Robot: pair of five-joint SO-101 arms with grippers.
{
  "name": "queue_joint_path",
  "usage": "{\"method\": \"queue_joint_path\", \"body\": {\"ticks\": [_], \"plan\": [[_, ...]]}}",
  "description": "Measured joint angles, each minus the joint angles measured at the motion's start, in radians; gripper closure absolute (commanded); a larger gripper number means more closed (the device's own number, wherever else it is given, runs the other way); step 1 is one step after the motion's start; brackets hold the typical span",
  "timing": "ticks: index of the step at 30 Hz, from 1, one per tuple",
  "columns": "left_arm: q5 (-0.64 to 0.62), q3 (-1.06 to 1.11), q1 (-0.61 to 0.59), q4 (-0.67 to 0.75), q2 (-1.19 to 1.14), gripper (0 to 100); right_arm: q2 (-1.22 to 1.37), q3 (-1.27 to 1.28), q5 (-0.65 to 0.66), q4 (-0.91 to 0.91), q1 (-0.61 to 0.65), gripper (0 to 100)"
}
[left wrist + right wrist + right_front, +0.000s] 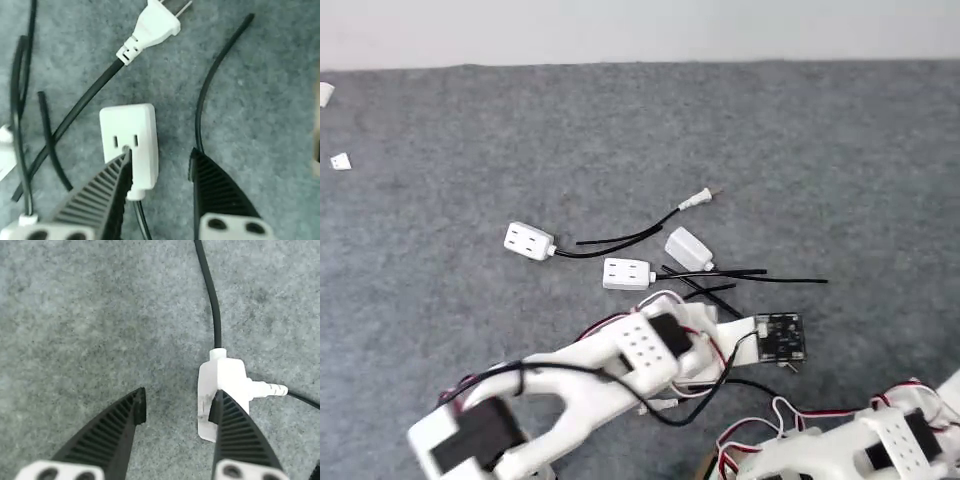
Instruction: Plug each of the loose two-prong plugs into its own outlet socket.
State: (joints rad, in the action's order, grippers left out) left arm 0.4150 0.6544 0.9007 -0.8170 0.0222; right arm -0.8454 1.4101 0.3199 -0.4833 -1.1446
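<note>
Nearest, the right gripper (179, 394) hangs over the grey table (840, 150), fingers spread wide and gripping nothing. One finger (227, 430) overlaps a white corded block (220, 385); I cannot tell whether it is a plug or a socket. The left gripper (160, 156) is likewise open and empty, one fingertip (122, 165) over the face of the tilted socket (129, 130). In the high view a second socket (627, 273) lies at its 8 o'clock and a third socket (529, 241) at 9 o'clock. Farthest, the loose plug (697, 200) lies unplugged at 12 o'clock, prongs toward 2 o'clock.
</note>
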Motion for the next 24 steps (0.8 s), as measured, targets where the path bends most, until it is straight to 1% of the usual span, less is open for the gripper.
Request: {"method": "queue_joint_path", "body": {"ticks": [4,7,11,13,17,21,24], "plan": [[0.005,-0.069,-0.017,0.005,-0.104,84,0.0,0.0,0.0,0.0,0.0,80.0],[0.005,-0.098,-0.025,0.002,-0.127,89,0.0,0.0,0.0,0.0,0.0,80.0],[0.005,-0.106,-0.025,-0.002,-0.133,90,0.0,0.0,0.0,0.0,0.0,80.0],[0.005,-0.107,-0.021,-0.002,-0.133,88,0.0,0.0,0.0,0.0,0.0,80.0],[0.005,-0.137,-0.049,-0.064,-0.147,76,0.0,0.0,0.003,0.0,0.0,80.0],[-0.002,-0.198,-0.126,-0.144,-0.219,76,0.0,0.0,0.006,0.0,0.0,80.0],[-0.003,-0.272,-0.149,-0.203,-0.285,78,0.0,0.0,0.006,0.0,0.0,80.1]]}}
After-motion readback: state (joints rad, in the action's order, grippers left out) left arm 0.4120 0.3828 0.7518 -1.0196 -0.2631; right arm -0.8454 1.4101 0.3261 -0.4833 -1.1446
